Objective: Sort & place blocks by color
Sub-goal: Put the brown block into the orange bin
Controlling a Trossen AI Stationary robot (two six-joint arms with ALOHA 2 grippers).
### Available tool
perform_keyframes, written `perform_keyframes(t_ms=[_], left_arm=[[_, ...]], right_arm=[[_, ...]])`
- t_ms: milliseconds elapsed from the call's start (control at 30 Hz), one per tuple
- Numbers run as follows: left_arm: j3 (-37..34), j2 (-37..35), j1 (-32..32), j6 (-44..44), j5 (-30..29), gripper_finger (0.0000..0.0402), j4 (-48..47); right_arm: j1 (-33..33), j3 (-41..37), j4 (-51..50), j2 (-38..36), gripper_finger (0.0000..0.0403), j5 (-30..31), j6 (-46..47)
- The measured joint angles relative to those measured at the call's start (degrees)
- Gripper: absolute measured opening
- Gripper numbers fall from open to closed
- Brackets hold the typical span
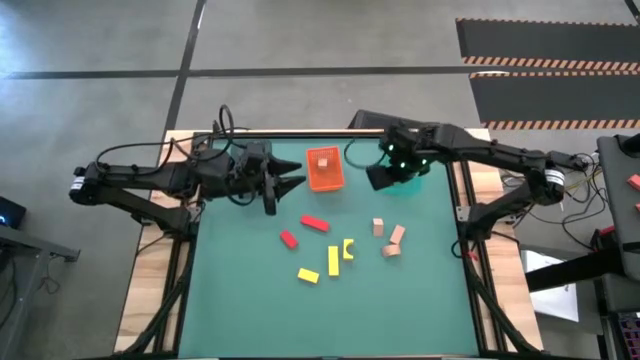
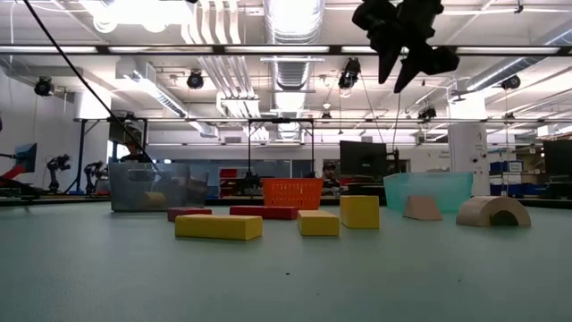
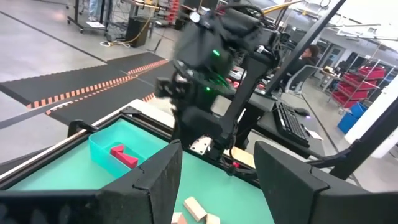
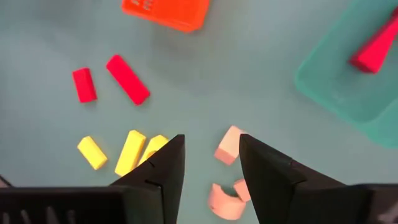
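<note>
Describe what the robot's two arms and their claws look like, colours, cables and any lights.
Both arms are dark, near black, built of slim jointed segments with black cables looping along them. The left claw ends in two broad, wedge-shaped black fingers with flat inner faces. The right claw has the same matte black fingers, and its wrist housing shows small green indicator lights. A white band is visible near each arm's base.
</note>
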Motion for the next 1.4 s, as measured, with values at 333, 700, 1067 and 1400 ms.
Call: perform_keyframes(t_ms=[333, 700, 1067, 1400], left_arm=[[0.0, 0.11, 1.69, 2.59, 0.01, 0.0185, 0.01], [0.0, 0.11, 1.79, 3.08, 0.01, 0.0185, 0.01], [0.0, -0.46, 1.79, 3.47, 0.02, 0.0185, -0.46], [0.0, -0.57, 1.79, 4.15, 0.04, 0.0185, -0.43]], right_arm=[[10.93, -0.04, 0.46, 8.17, 0.0153, 4.9, 12.9], [15.83, -1.44, 0.36, 18.82, 0.0153, 5.36, 17.94], [16.0, -8.12, 2.74, 18.56, 0.0153, 6.4, 21.12], [16.0, -13.65, 8.63, 18.42, 0.0153, 6.34, 22.96]])
